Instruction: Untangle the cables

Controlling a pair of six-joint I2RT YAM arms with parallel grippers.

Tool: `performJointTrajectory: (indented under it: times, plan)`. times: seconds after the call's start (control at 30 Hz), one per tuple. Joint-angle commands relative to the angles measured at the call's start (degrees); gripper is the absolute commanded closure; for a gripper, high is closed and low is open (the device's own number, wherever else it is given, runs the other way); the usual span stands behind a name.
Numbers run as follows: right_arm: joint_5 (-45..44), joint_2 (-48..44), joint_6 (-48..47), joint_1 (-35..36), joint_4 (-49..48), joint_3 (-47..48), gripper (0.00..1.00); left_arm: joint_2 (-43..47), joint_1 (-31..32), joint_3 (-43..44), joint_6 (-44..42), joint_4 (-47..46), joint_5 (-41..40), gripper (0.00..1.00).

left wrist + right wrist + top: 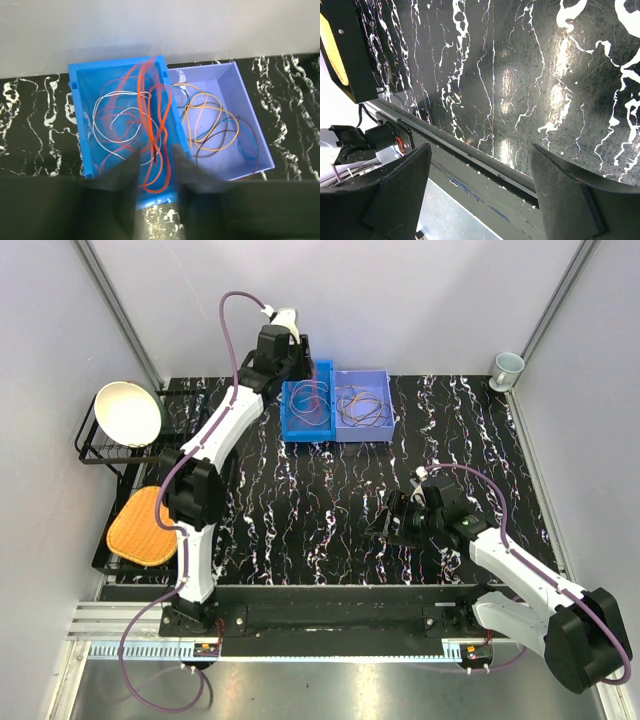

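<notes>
Over on the far left sit the dish rack (95,435), its bowl (128,412) and an orange mat (140,525), none of them in play. The action is at the back of the table (330,510), where the left gripper (155,150) hangs over the blue bin (75,120). Its jaws stand apart, with a gap far wider than any wire, and a blurred orange loop (150,100) runs right through that gap. So nothing is pinched, though I can't tell whether the loop brushes a pad. Here's the danger: that loop is springy and its lower bend looks to cross the bin's near rim. A finger catching it on the way up could hook it and drag it out onto the table. It also lies across the white loops (112,112) and some red ones, so one tug may lift the whole nest. The cables (145,130) are thin, limp-looking rings, piled and overlapping in this bin. Next door, the lavender bin (225,80) holds a looser bunch of orange, blue and dark ones, flatter and easier to read. A loop springing over the shared wall would mix the two bins. Further right, the right gripper (480,160) hovers low over bare table, fingers spread wide and holding nothing, well away from the bins. A mug (508,367) sits in the far right corner.
</notes>
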State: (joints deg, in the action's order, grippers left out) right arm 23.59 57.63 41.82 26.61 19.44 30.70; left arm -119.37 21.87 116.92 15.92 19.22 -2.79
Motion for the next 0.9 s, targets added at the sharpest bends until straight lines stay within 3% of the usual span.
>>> performJointTrajectory:
  times: [0.0, 0.1, 0.13, 0.37, 0.43, 0.67, 0.87]
  plan:
    - [0.49, -1.37, -0.51, 0.20, -0.72, 0.77, 0.15, -0.95, -0.60, 3.92, 0.69, -0.86, -0.11, 0.27]
    - [-0.04, -1.90, -0.69, 0.20, -0.46, 0.68, 0.16, 0.80, -0.60, 2.44, 1.13, -0.50, -0.82, 0.10]
    - [-0.13, -1.99, -0.78, 0.11, -0.20, 0.68, 0.16, 1.42, -0.69, 1.91, 1.30, -0.50, -0.82, 0.09]
    - [-1.80, -1.29, -1.92, 0.20, 0.51, 2.70, 0.15, 12.21, -0.60, -7.40, 3.24, 0.46, -1.34, 0.08]
    - [-2.67, -0.94, -2.71, 0.20, 1.12, 3.57, 0.15, 15.56, -0.60, -13.72, 3.59, 0.38, -1.43, 0.09]
    - [-4.96, 0.12, -4.99, 0.20, 1.91, 6.91, 0.16, 35.83, -0.51, -37.34, 4.03, -0.77, -2.05, 0.11]
    - [-7.07, 0.56, -6.75, 0.20, 2.00, 9.90, 0.17, 52.01, 0.10, -47.39, 7.45, 6.86, -3.81, 0.12]
